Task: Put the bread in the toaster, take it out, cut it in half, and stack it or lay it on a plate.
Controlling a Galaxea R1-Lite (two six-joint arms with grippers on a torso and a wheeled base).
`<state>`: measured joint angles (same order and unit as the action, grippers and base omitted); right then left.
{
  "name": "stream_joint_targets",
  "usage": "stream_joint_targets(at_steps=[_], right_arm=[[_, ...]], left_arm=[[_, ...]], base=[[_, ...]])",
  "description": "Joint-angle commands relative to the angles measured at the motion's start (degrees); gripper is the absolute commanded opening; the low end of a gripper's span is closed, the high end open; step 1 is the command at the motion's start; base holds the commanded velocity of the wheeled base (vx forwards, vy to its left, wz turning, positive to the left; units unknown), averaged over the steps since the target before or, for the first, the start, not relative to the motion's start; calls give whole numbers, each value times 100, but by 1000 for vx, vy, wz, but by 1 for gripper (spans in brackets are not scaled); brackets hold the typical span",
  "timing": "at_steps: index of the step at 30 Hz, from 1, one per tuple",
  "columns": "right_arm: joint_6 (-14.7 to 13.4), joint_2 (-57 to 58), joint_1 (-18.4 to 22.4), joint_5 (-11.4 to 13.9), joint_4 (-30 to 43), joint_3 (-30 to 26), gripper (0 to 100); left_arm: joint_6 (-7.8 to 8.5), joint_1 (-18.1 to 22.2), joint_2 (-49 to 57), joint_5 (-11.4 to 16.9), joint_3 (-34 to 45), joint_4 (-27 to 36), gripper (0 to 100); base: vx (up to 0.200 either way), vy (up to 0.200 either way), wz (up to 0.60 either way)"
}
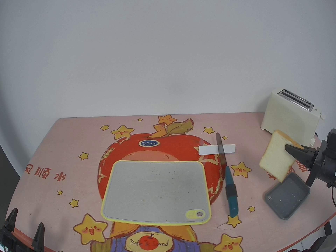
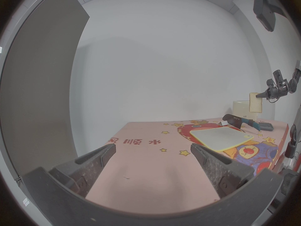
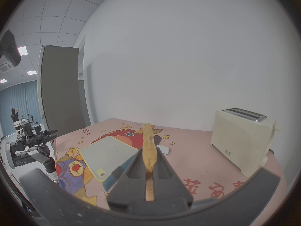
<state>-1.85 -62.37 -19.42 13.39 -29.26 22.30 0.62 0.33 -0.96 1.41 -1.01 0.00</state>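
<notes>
Right gripper (image 1: pixel 289 148): I have its jaws clamped on the bread (image 1: pixel 276 158). Toaster (image 1: pixel 290 118) just beyond them, plate (image 1: pixel 292 200) beneath. Left gripper (image 2: pixel 153 156): jaws spread wide.

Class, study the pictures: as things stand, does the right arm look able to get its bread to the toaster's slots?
Probably yes. The right pincer holds the bread in the air close to the toaster, whose top slots look open, with nothing between them.

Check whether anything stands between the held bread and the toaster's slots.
Nothing visible does. The right gripper holds the bread in the air in front of the toaster, whose top slots are uncovered.
</notes>
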Motion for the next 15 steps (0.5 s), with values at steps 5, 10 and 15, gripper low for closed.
stream_joint_targets(at_steps=[5,10,15], right_arm=[[1,-39,-36,-3,8,-24,0],[1,-39,-80,6,-1,-24,0],[1,-47,-88,6,8,-32,0]], left_arm=[[-1,2,70,-1,101,0,100],[8,2,70,8,101,0,100],[8,2,70,8,101,0,100]], base=[[0,200,0],[0,160,0],[0,0,0]])
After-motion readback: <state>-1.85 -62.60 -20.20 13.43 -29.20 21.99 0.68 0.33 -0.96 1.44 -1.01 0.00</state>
